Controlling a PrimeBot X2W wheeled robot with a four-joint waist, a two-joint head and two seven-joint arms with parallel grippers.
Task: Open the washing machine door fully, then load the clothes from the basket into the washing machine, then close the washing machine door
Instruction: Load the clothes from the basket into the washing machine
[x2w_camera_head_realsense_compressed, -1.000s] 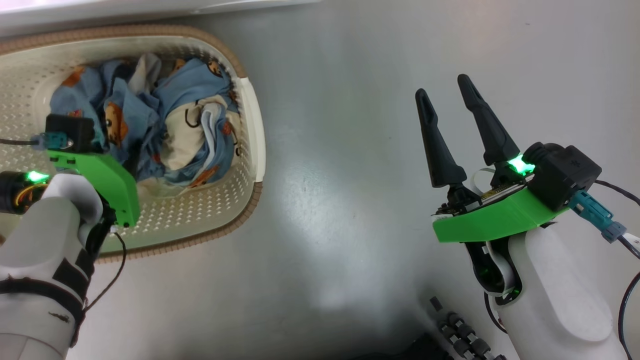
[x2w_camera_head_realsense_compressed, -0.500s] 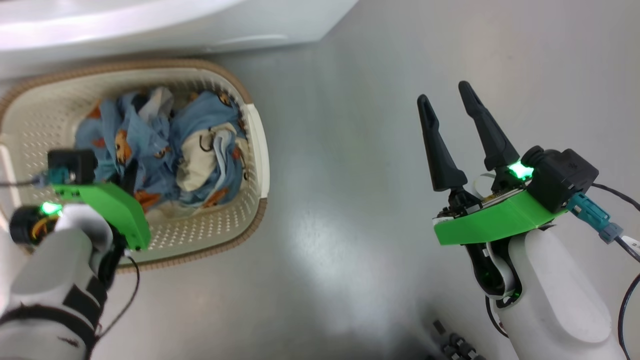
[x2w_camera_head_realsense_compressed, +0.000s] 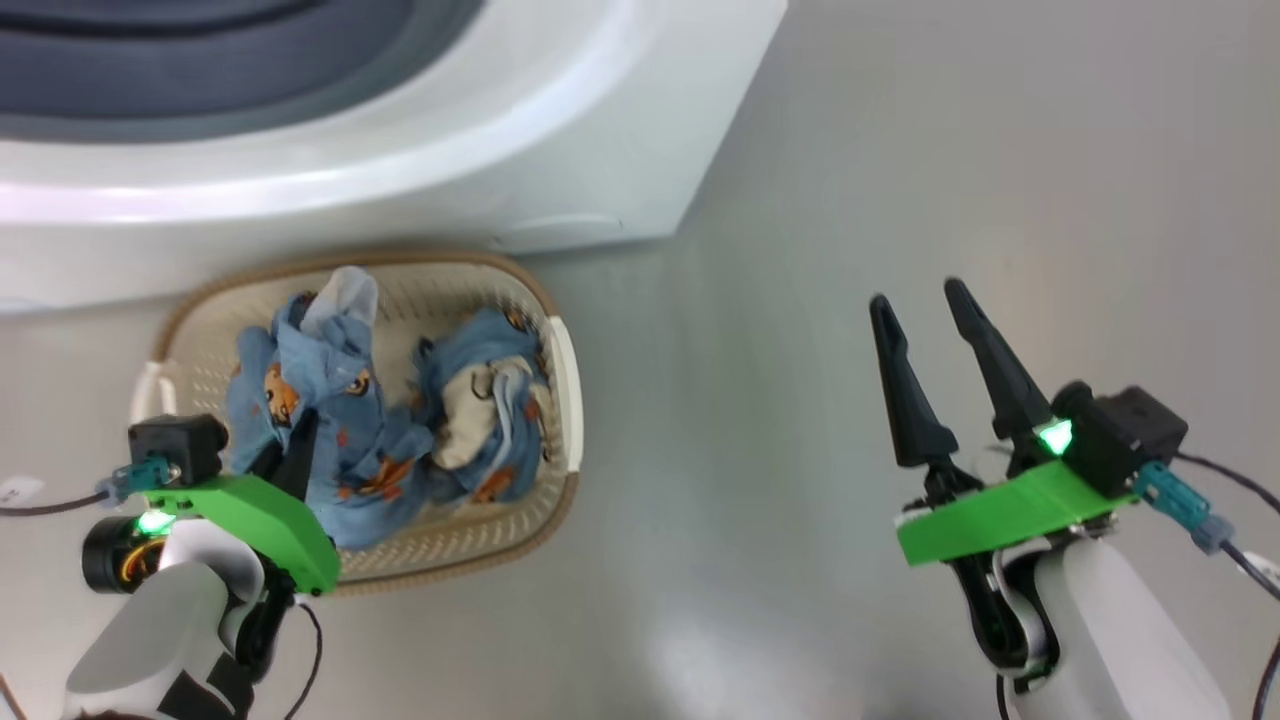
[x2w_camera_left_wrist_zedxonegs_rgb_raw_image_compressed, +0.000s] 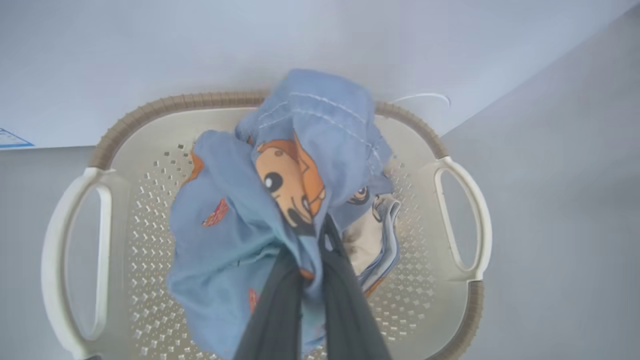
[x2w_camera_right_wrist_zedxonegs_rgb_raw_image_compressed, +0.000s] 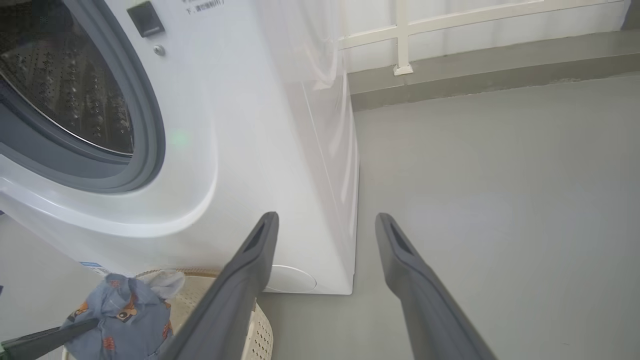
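Observation:
The cream basket (x2w_camera_head_realsense_compressed: 566, 392) with its brown rim stands on the floor against the washing machine (x2w_camera_head_realsense_compressed: 560, 130). My left gripper (x2w_camera_head_realsense_compressed: 298, 440) is shut on the clothes (x2w_camera_head_realsense_compressed: 340, 440), a light blue bundle with orange figures, and holds one bunch raised above the basket (x2w_camera_left_wrist_zedxonegs_rgb_raw_image_compressed: 165, 102). In the left wrist view the fabric (x2w_camera_left_wrist_zedxonegs_rgb_raw_image_compressed: 300, 165) bulges over the gripper (x2w_camera_left_wrist_zedxonegs_rgb_raw_image_compressed: 312, 240). Another part (x2w_camera_head_realsense_compressed: 480, 420) of the clothes lies in the basket. My right gripper (x2w_camera_head_realsense_compressed: 917, 298) hangs open over bare floor to the right, nothing between its fingers (x2w_camera_right_wrist_zedxonegs_rgb_raw_image_compressed: 250, 260). The drum (x2w_camera_right_wrist_zedxonegs_rgb_raw_image_compressed: 65, 90) stands exposed. The washing machine door is out of view.
A grey-blue rubber ring (x2w_camera_right_wrist_zedxonegs_rgb_raw_image_compressed: 145, 115) frames the drum opening. A round white flap (x2w_camera_right_wrist_zedxonegs_rgb_raw_image_compressed: 295, 280) sits low on the machine's front, just behind the basket (x2w_camera_right_wrist_zedxonegs_rgb_raw_image_compressed: 260, 335). Grey floor (x2w_camera_head_realsense_compressed: 780, 300) stretches right of the machine to a low ledge with a white railing (x2w_camera_right_wrist_zedxonegs_rgb_raw_image_compressed: 400, 45).
The head camera has tilted up, bringing the washing machine into the picture. My left gripper has shut on the clothes and drawn one bunch upward. The right gripper stays open.

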